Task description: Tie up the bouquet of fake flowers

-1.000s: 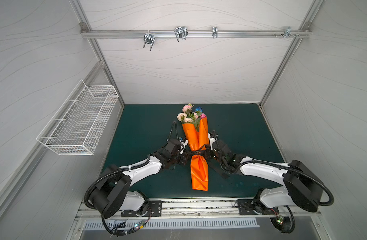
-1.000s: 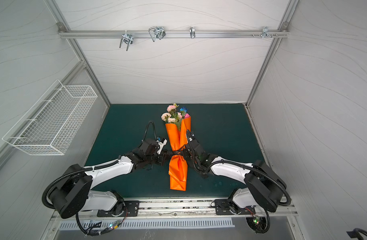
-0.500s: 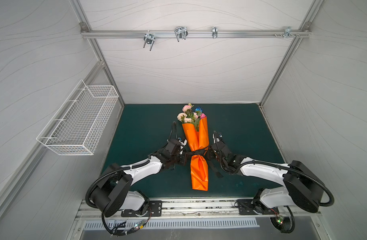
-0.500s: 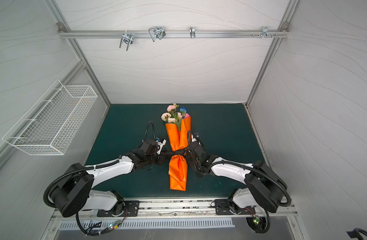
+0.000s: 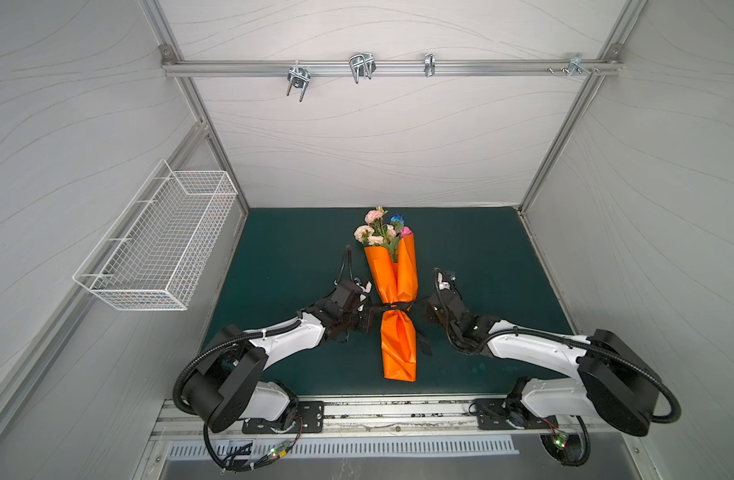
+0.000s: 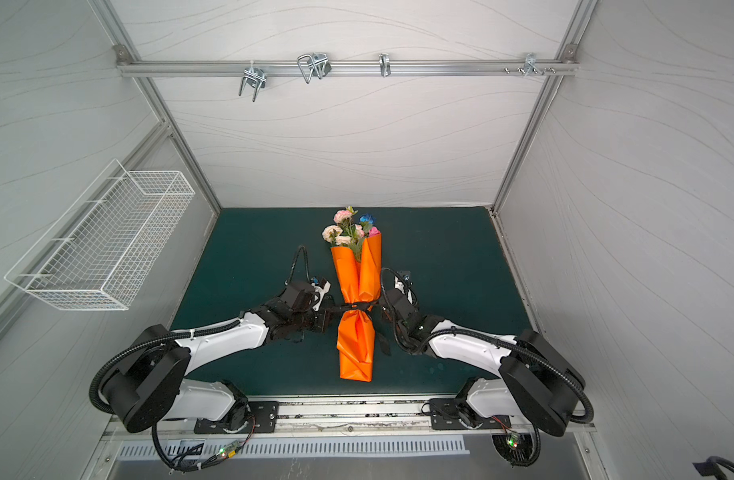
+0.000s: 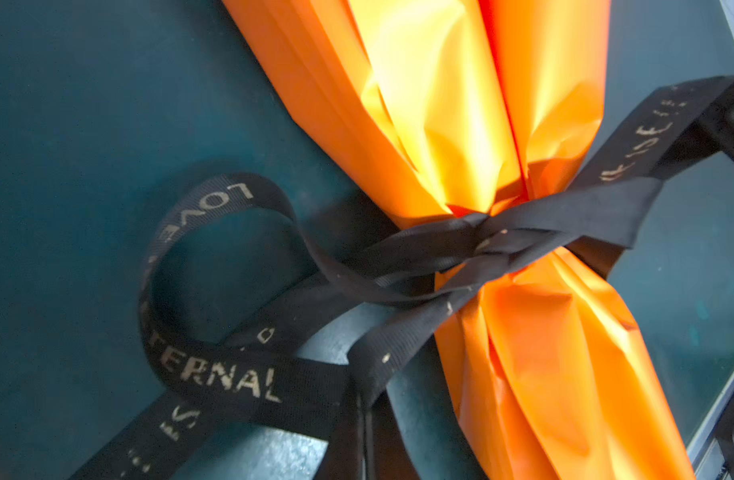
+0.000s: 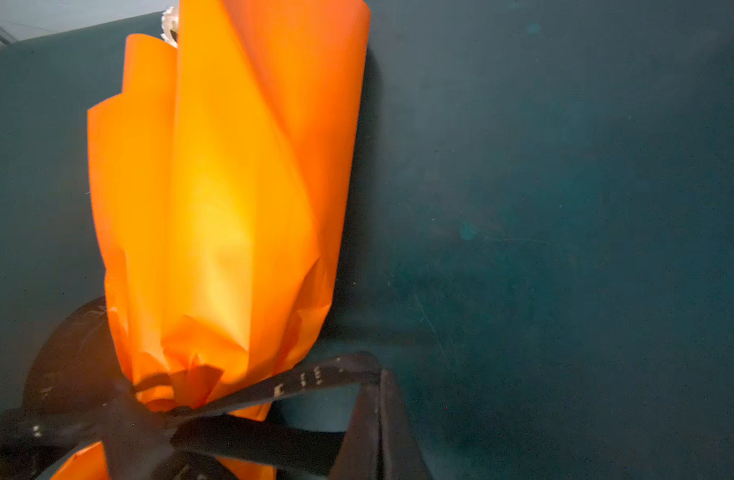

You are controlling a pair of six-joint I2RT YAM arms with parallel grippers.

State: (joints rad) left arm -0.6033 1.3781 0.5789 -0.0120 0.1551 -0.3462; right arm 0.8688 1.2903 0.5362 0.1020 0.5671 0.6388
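The bouquet of fake flowers (image 5: 380, 230) (image 6: 348, 228) lies on the dark green mat, its pink, cream and blue blooms at the far end. Orange paper (image 5: 392, 278) (image 7: 440, 104) (image 8: 224, 187) wraps the stems. A black ribbon (image 5: 394, 308) (image 6: 357, 308) (image 7: 481, 241) with pale lettering is knotted round the paper's pinched waist. My left gripper (image 5: 367, 318) (image 7: 363, 399) is shut on a ribbon strand just left of the knot. My right gripper (image 5: 427, 307) (image 8: 378, 378) is shut on the strand to the right, which runs taut to the knot.
A loose ribbon tail (image 5: 425, 345) lies on the mat (image 5: 481, 257) beside the lower half of the wrap. A white wire basket (image 5: 161, 245) hangs on the left wall. A metal rail with hooks (image 5: 361, 68) crosses the back wall. White walls close in on three sides.
My right gripper has drawn a little to the right, away from the bouquet, with its ribbon strand. The left gripper has hardly moved.
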